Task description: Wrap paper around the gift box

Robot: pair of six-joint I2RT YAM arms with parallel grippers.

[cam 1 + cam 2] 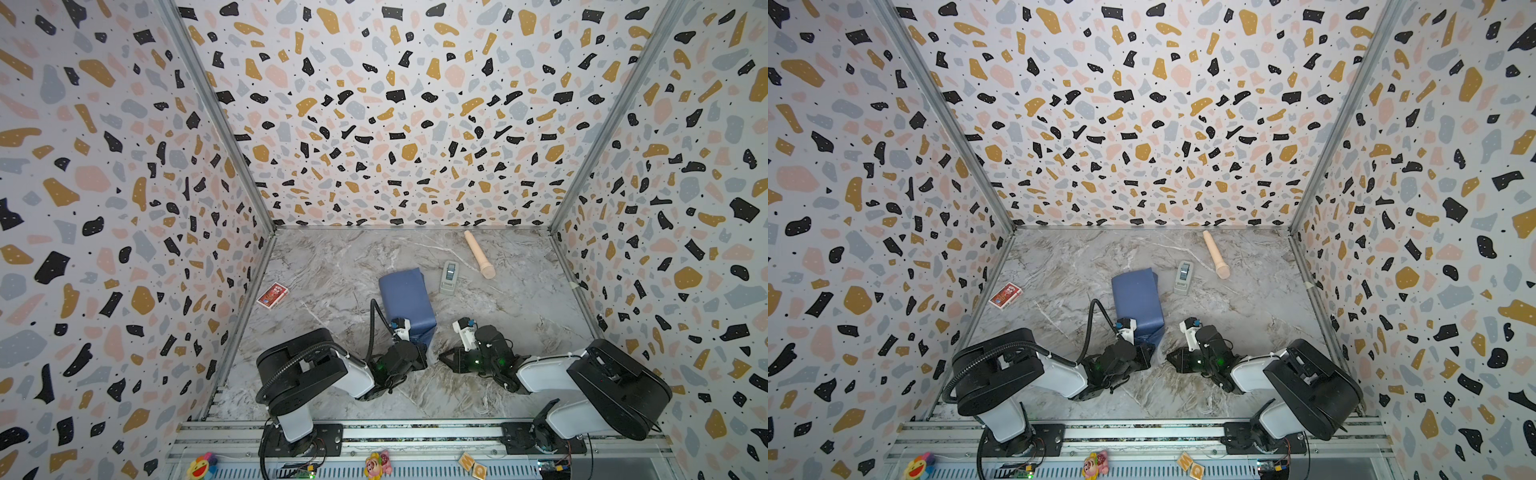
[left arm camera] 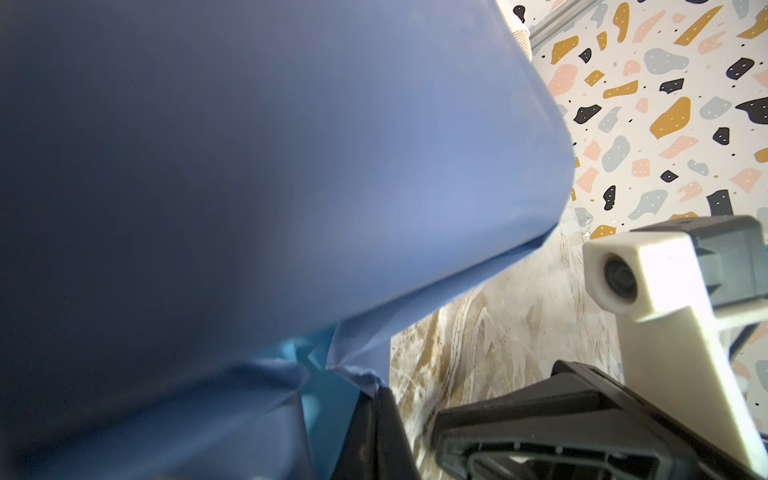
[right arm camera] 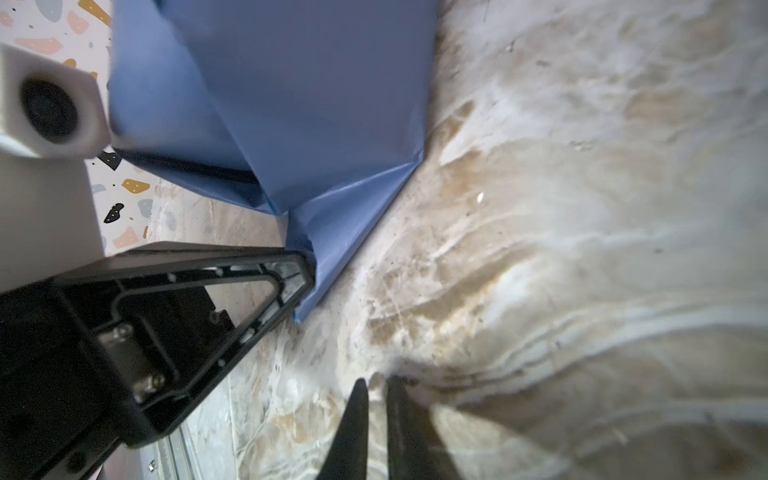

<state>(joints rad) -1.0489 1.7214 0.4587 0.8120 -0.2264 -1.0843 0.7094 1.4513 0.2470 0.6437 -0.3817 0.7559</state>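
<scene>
The paper (image 1: pixel 405 299) (image 1: pixel 1138 299) is folded into a dull blue, box-shaped parcel in the middle of the marble table. The gift box is hidden inside it. My left gripper (image 1: pixel 419 352) (image 1: pixel 1148 353) is at the parcel's near end, shut on a crumpled corner of the paper (image 2: pixel 365 372); a lighter blue face shows in the fold. In the right wrist view the paper flap (image 3: pixel 332 232) lies flat on the table against my left gripper's fingers (image 3: pixel 286 282). My right gripper (image 1: pixel 441 357) (image 3: pixel 376 382) rests low on the table just right of the parcel, shut and empty.
A red card pack (image 1: pixel 272 296) lies at the left. A grey tape dispenser (image 1: pixel 449 277) and a beige cylinder (image 1: pixel 478 254) lie behind and right of the parcel. Patterned walls close in three sides, and a metal rail (image 1: pixel 415 432) runs along the front.
</scene>
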